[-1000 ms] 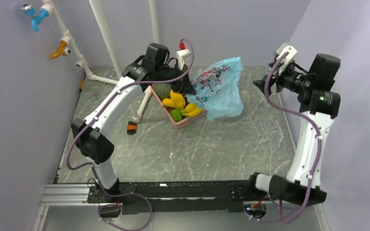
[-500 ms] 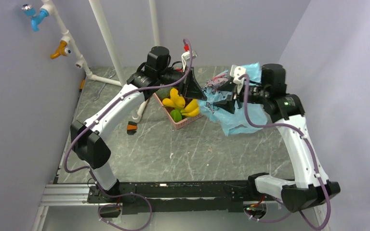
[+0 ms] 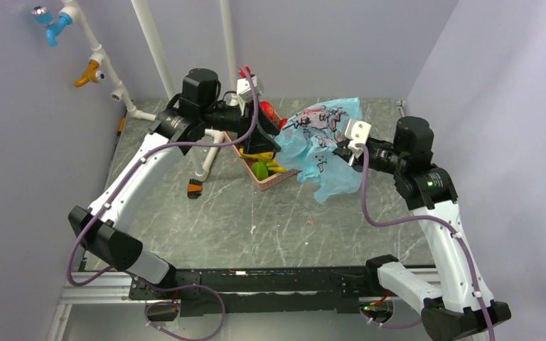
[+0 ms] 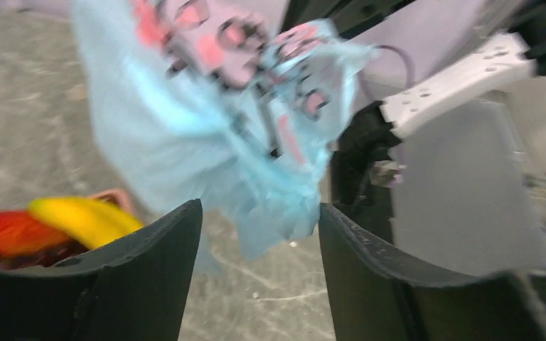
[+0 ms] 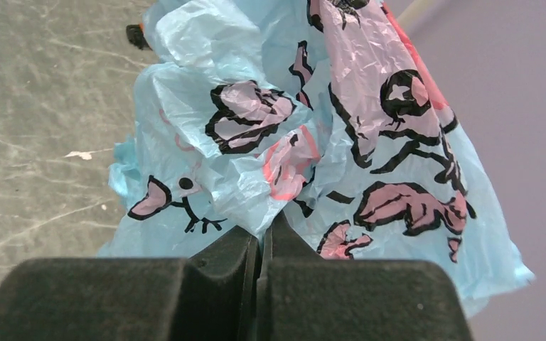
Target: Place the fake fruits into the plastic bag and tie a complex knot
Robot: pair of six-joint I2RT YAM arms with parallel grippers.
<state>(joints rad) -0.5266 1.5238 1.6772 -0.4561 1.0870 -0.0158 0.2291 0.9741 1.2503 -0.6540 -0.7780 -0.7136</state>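
The light-blue plastic bag (image 3: pixel 320 138) with pink cartoon prints hangs crumpled above the table's far middle. My right gripper (image 5: pixel 263 234) is shut on a fold of the plastic bag (image 5: pixel 327 128), holding its right side (image 3: pixel 343 147). My left gripper (image 3: pixel 271 135) is open at the bag's left edge. In the left wrist view the plastic bag (image 4: pixel 220 106) hangs just beyond the left gripper (image 4: pixel 259 207), with nothing between the fingers. The fake fruits lie in the pink basket (image 3: pixel 274 181): yellow bananas (image 3: pixel 259 154), a green lime (image 3: pixel 259 169), a red one (image 3: pixel 271 112). No knot shows.
White pipes (image 3: pixel 206 153) stand just left of the basket, with taps on the left wall (image 3: pixel 89 73). A small orange-and-black brush (image 3: pixel 194 187) lies on the grey marbled table (image 3: pixel 291 220). Purple walls close in on three sides.
My right arm swung in from the far right and shut on the bag. My left gripper opened, and the left arm drew back a little to the left.
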